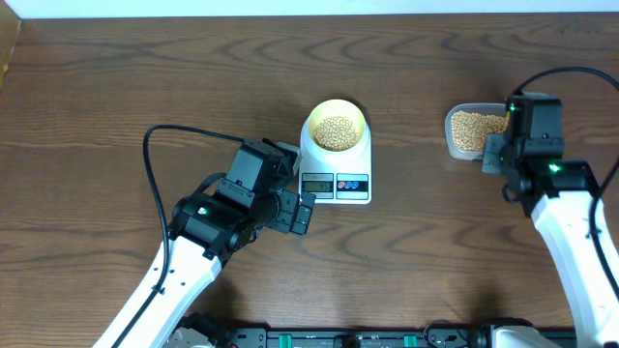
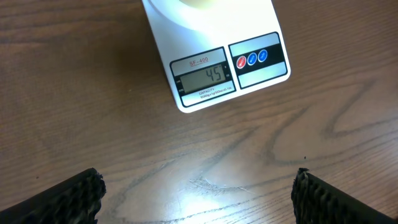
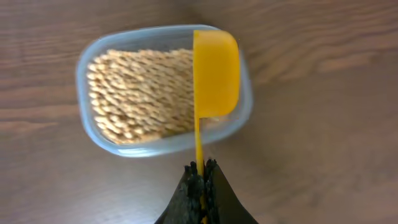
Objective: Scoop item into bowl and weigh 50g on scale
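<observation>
- The bowl (image 1: 336, 108) sat on the scale (image 2: 217, 50) holding beans (image 1: 336, 132); its display (image 2: 206, 76) read 45, so slightly more seemed needed.
- The right pincer (image 3: 202, 177) pinched the scoop (image 3: 215, 74) above the tub (image 3: 155, 148); the left pincer (image 2: 196, 190) hung spread, empty.

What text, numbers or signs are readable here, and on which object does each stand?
"45": grey display of the white rectangular digital kitchen scale.
"SF-400": red print above that display.
"CAPACITY": small print below it; the line underneath is too small to read.
Signs on the red and blue round buttons: too small to read.
</observation>
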Motion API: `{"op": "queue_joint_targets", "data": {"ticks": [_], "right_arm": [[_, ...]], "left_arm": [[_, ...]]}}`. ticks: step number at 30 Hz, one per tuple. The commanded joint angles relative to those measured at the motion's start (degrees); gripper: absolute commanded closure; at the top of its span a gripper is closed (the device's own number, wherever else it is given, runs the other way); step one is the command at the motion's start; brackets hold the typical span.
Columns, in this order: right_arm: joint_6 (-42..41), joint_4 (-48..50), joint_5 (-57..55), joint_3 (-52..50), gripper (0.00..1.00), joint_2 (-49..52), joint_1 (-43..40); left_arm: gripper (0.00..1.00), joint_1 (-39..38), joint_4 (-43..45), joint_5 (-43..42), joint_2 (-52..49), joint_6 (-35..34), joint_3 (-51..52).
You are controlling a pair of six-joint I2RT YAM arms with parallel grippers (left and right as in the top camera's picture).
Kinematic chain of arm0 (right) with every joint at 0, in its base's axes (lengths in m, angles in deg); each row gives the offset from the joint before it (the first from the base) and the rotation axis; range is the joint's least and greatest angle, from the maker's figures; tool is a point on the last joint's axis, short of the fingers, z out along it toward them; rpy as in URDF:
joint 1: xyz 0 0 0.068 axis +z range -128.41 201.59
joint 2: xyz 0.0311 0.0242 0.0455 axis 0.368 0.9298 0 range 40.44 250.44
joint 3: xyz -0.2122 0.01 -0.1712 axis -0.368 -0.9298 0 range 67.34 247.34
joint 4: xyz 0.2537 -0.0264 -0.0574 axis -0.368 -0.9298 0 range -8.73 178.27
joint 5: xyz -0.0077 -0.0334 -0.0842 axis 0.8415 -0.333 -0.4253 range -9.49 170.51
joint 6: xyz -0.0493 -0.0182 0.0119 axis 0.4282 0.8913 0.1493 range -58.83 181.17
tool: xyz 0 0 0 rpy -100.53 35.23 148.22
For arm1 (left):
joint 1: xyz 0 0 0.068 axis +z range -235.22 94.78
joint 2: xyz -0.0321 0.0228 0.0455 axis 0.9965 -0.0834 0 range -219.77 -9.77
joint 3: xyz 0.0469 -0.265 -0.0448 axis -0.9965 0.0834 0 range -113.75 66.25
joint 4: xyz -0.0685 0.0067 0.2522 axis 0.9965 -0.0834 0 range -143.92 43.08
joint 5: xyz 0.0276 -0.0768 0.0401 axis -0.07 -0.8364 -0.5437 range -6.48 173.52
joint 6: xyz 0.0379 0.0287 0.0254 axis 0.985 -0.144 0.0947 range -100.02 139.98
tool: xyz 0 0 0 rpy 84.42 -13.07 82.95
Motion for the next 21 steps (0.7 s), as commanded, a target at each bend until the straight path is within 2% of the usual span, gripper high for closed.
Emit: {"op": "queue_joint_targets", "data": {"ticks": [1,11,21], "right_arm": [[-0.8,2.5,6.0,0.2,0.99,1.6,-0.3],[-2.7,3.5,8.5,0.2,0.99,7.3,-0.3],[-4.2,3.5,17.2,0.2,0.99,8.5,-0.3]], "left_arm": [[0.02,0.3,-0.2,0.0,0.0,1.0,-0.1],[0.02,0.3,-0.2,0.0,0.0,1.0,-0.1],[0.02,0.3,-0.2,0.0,0.0,1.0,-0.1]]}}
